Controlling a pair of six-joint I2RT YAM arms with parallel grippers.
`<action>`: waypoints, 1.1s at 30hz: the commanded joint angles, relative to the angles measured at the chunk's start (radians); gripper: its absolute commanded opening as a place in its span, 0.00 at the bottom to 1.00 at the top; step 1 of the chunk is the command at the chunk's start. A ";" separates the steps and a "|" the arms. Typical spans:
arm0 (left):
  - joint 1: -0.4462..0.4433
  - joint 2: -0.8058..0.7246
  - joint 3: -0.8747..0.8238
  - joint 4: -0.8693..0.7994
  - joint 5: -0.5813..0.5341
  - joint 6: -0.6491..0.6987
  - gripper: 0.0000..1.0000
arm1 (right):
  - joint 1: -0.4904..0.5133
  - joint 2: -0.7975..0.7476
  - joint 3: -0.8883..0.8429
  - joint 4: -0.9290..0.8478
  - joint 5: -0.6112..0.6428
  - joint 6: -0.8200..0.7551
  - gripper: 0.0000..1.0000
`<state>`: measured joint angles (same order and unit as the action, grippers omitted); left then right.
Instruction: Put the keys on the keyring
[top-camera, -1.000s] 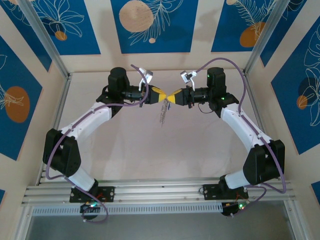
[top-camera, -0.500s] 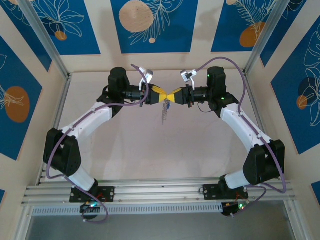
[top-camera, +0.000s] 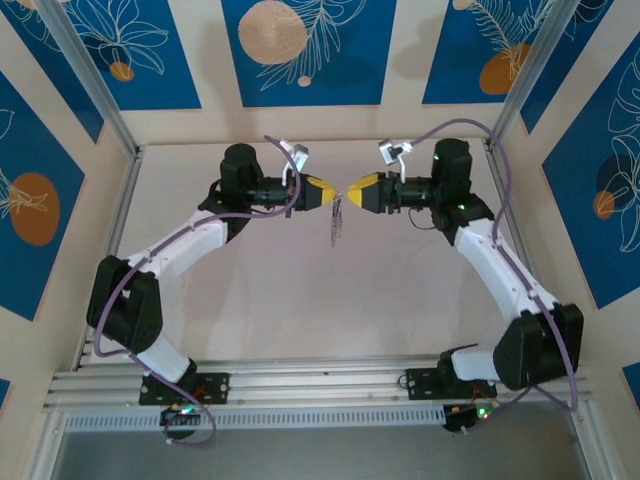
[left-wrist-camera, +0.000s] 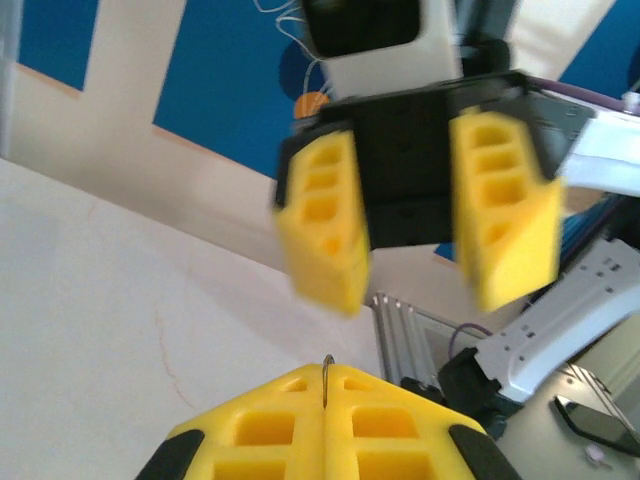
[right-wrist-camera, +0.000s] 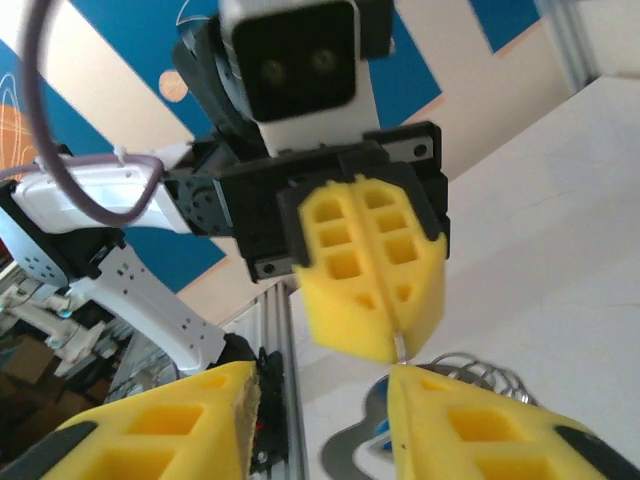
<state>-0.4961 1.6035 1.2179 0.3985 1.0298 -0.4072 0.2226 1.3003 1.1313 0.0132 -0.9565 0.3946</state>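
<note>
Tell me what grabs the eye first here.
Two yellow-fingered grippers face each other nearly tip to tip above the far middle of the table: the left gripper shut, the right gripper open. The keyring dangles from the left's pinch, just below the gap between them.

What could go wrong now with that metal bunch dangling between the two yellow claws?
1. The left gripper pinches just a thin wire at its very fingertips, so the keyring hanging below could slip and drop to the table.
2. The right gripper stands open opposite. The hanging keyring can probably swing, so closing might miss it.
</note>
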 joint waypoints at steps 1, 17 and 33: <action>-0.012 -0.050 -0.014 0.115 -0.071 -0.064 0.00 | -0.014 -0.088 -0.064 0.034 0.059 0.052 0.43; -0.037 -0.068 -0.067 0.360 -0.100 -0.274 0.00 | 0.128 -0.293 -0.364 0.301 0.575 0.176 0.50; -0.066 -0.048 -0.035 0.328 -0.079 -0.264 0.00 | 0.197 -0.216 -0.299 0.300 0.669 0.078 0.52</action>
<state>-0.5491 1.5642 1.1435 0.6956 0.9257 -0.6647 0.4133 1.0729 0.7887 0.2794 -0.3119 0.5030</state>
